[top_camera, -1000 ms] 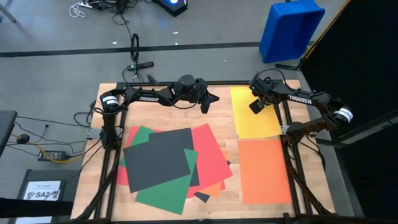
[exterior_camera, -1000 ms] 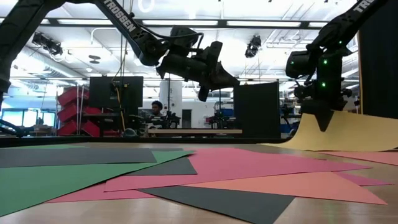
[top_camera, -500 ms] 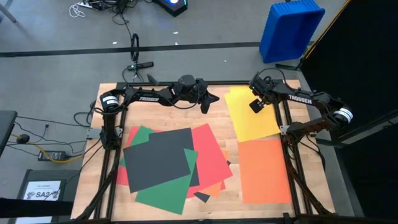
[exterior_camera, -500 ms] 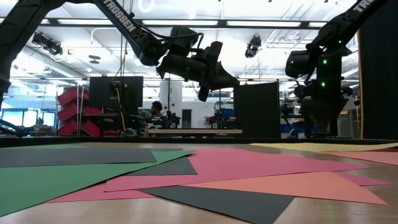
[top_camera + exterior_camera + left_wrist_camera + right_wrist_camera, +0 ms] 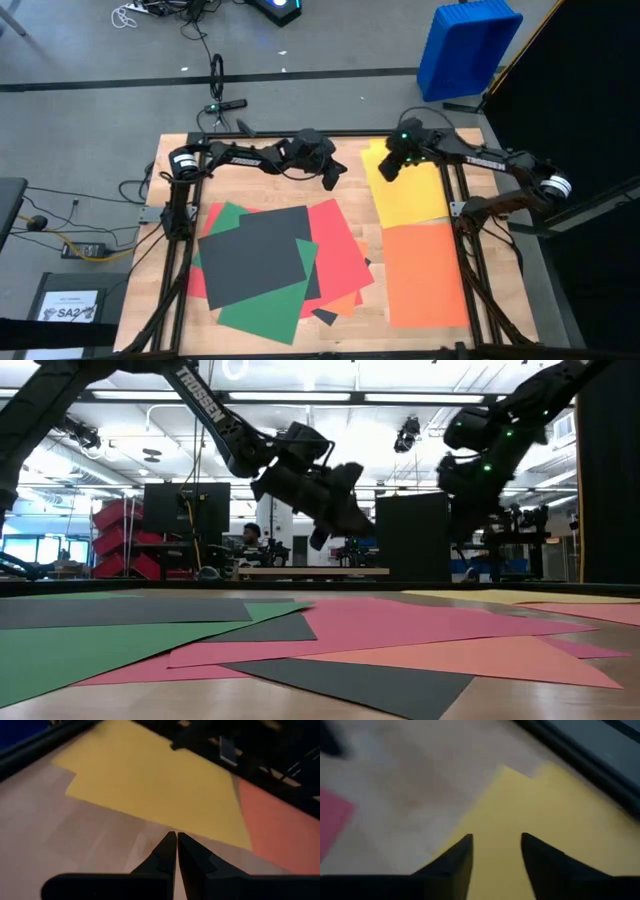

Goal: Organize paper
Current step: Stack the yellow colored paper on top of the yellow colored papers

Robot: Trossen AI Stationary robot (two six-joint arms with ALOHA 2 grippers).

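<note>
since a moment ago the right gripper has let go of the yellow paper and swung inward along the far side of the table, and the yellow sheets, lifted at one edge then, now lie flat. it hangs above the inner far corner of those sheets, its jaws parted with nothing between them, as the right wrist view shows: two dark fingers apart over yellow paper and bare wood. the left gripper has dipped slightly and sits over bare wood at the far middle of the table, its fingers pressed together and empty, pointing toward the yellow sheets.

the yellow paper lies at the far right of the table, with one sheet skewed so a corner juts out toward the middle. just nearer the camera side, an orange sheet lies flat, its far edge meeting the yellow. the unsorted pile sits left of centre: a dark grey sheet on top, green and red fanned out beneath, and bits of orange and dark grey showing at the near right edge.

a blue bin stands on the floor beyond the table's far right corner.
</note>
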